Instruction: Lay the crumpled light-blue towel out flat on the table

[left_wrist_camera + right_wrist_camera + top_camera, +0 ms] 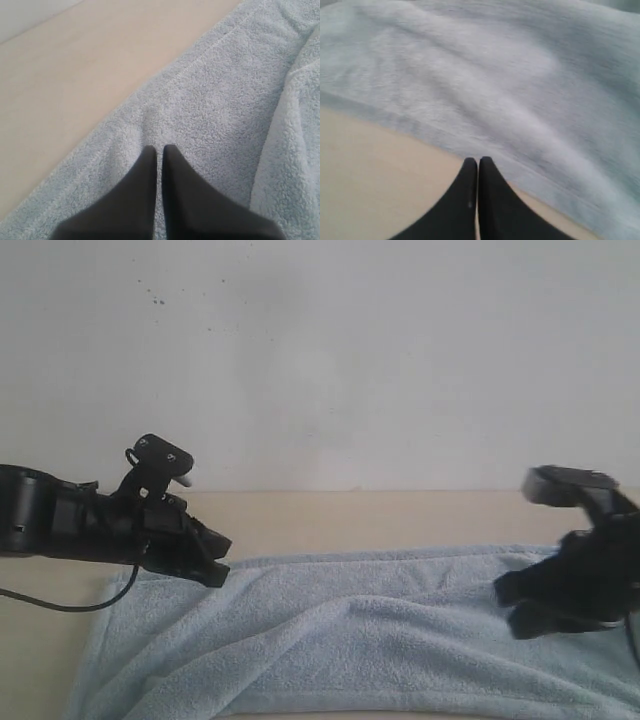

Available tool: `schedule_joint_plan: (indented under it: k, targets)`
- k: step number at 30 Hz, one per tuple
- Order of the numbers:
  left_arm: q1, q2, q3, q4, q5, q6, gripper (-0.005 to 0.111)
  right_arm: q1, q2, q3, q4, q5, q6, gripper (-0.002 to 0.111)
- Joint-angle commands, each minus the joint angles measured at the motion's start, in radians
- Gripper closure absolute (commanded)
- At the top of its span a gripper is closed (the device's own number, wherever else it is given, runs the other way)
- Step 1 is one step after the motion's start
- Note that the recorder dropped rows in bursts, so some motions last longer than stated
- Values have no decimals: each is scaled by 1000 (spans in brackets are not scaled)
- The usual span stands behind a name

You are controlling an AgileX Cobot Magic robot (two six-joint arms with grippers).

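The towel runs off the exterior view's bottom and right edges, its near corners unseen. The left arm is cut by the frame edge, the right gripper partly too. The right wrist view is blurred, smearing the towel's pile; the jaws are clear of it.

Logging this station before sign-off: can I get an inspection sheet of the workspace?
Surface: pale-beige table, matte, no stains seen.
Job's things: light-blue towel mostly spread; a raised fold runs along its middle.
Clutter: nothing seen.
Grippers: left gripper shut, empty, over the towel; right gripper shut, empty, near the towel's hem.
Cables: black cable sags beneath the left arm.
Surroundings: white wall, a few dark specks.
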Motion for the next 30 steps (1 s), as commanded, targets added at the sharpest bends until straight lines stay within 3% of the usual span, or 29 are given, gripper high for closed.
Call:
schedule_joint_plan:
  k: [1,5,10,14,30]
  targets:
    - [2,-20,-4,-7,10,-22,103,229,46,-3,71,-199,-46,109]
    - [2,-36,2,-7,-16,-41,103,350,143,-33,71,-382,10,109]
    - [2,-62,2,-7,-62,-41,103,366,306,-181,71,-192,64,109]
    - [2,-77,2,-7,-60,-41,103,383,397,-277,71,-158,100,109]
    - [2,-77,2,-7,-60,-41,103,387,466,-284,41,-68,100,109]
